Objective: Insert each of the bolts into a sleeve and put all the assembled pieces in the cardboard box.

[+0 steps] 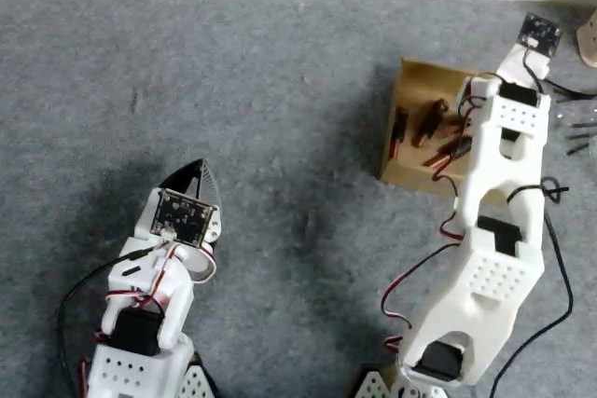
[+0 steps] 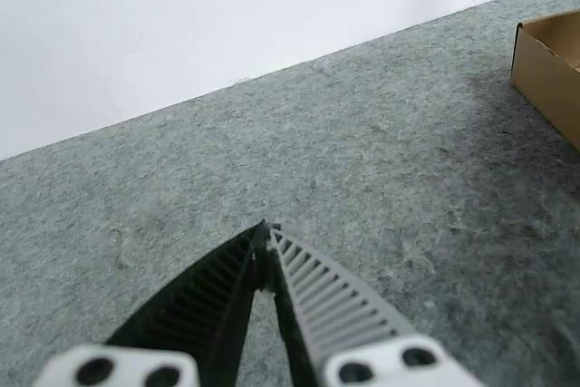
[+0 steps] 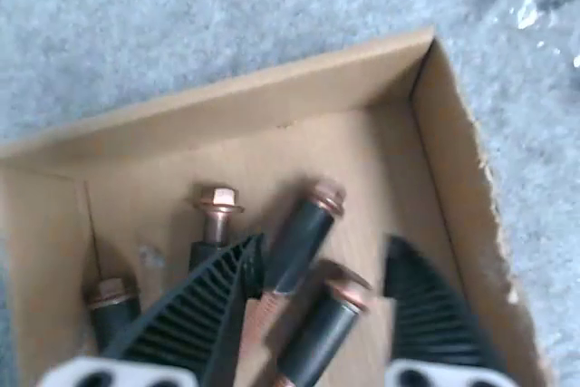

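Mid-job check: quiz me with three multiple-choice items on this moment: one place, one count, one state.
1. Where is the right pincer? A) over the cardboard box B) over a metal tray C) beside the left arm's base
2. How many bolt-and-sleeve pieces lie in the box? A) one B) four C) seven
3. The left pincer is: A) wide open B) shut, empty C) shut on a bolt
Answers: 1A, its wrist view looks down into the box; 2B, four copper heads show there; 3B, its tips meet over bare mat.
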